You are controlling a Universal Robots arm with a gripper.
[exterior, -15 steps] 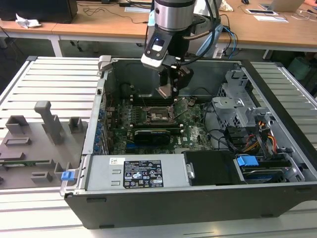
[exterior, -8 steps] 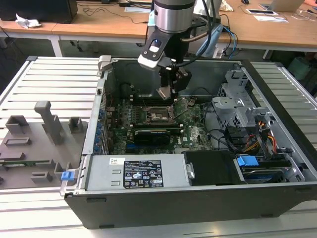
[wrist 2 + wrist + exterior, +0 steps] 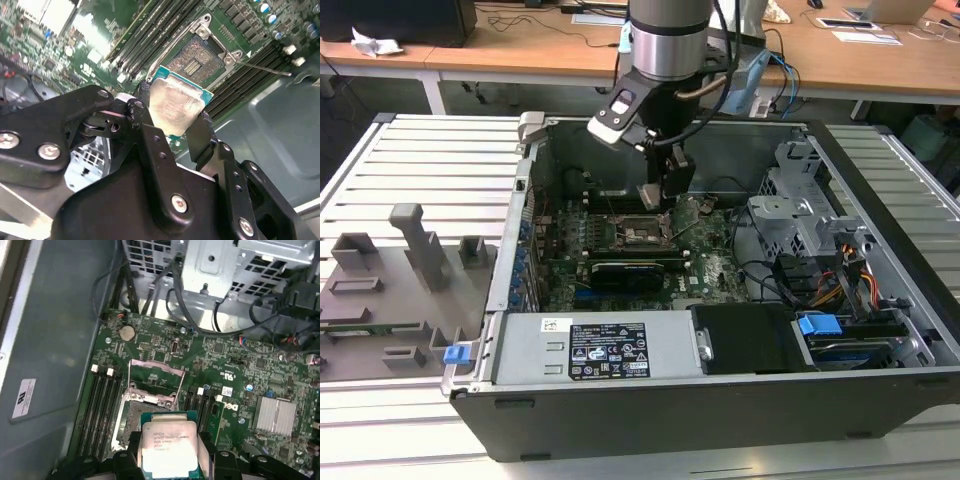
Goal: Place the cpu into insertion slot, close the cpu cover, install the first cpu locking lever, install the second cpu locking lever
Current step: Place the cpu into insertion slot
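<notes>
The black two-finger gripper (image 3: 660,199) is clamping the thin silvery-grey square cpu (image 3: 176,102) above the black-framed insertion slot (image 3: 645,233), mid-frame in the exterior view. By this evidence, the cpu has been picked up, and seating it in the slot is awaiting completion.

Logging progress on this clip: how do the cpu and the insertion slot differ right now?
The cpu has a silvery metal top; the insertion slot shows a dark grid of contacts. The cpu sits clamped in the gripper, off the board; the insertion slot lies in the motherboard, uncovered and empty. Both are roughly square.
</notes>
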